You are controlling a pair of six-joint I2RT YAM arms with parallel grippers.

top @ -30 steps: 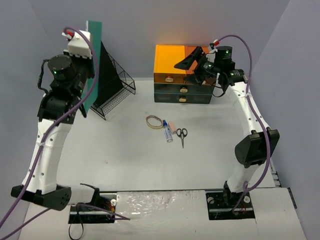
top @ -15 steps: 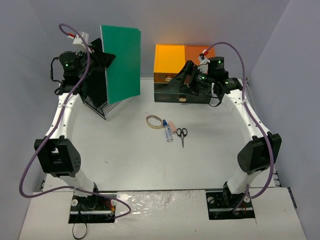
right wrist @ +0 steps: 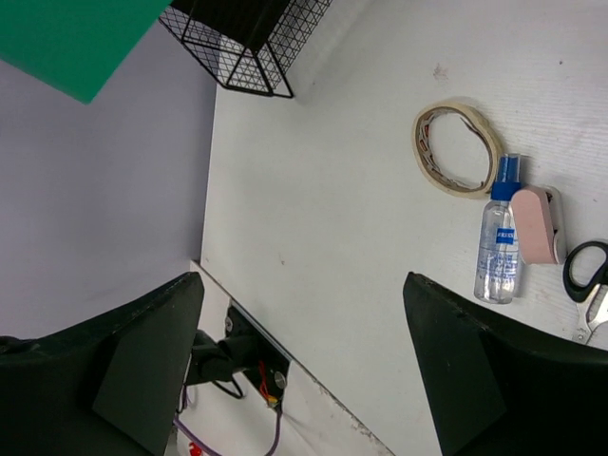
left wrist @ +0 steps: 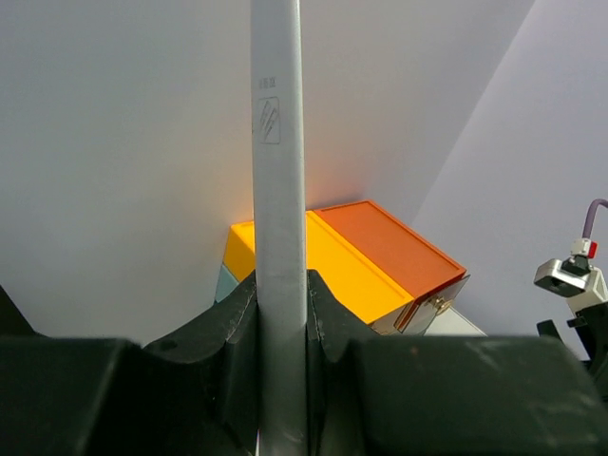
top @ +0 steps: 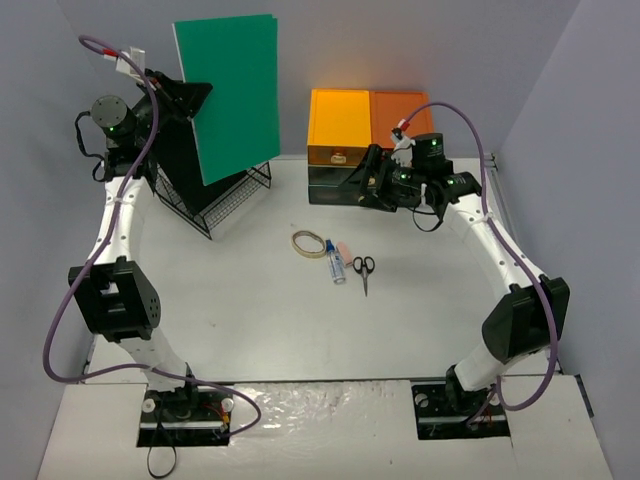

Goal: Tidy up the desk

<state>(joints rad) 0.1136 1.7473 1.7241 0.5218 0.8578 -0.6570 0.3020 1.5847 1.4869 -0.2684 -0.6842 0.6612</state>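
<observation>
Your desk [top: 250, 330] is the white top that fills the overhead view, walled in pale grey-blue on three sides. I'll place everything against the drawer chest [top: 345, 120], which stands at the far edge of the desk against the back wall.

Nearest you, well in front of the chest, a small cluster lies on the bare white. There are black-handled scissors [top: 363, 268], and just left of them a clear spray bottle [top: 335, 265] with a blue cap, lying on its side. A small pink object [top: 343, 249] rests right against the bottle on the side towards the chest. A roll of tape [top: 308, 243] lies flat a little further left, right by the bottle's cap.

Closer to the chest, your right gripper [top: 365, 188] hangs just in front of the dark lower drawers, under the orange top boxes. Its wrist camera looks back over the desk. The two fingers [right wrist: 142, 370] are spread wide with nothing between them — the tape, bottle and scissors show on the desk beyond.

Left of the chest, near the back wall, a black wire rack [top: 235, 195] stands on the desk. Above it your left gripper [top: 185, 100] holds a green board [top: 232, 90] upright and slightly tilted, raised higher than the chest top. The board's lower edge overlaps the rack in the overhead view, and I cannot tell whether it touches the wire. From the left wrist you see the board edge-on as a pale strip — the fingers are pressed tight on either side of it, with the chest's orange top beyond.
</observation>
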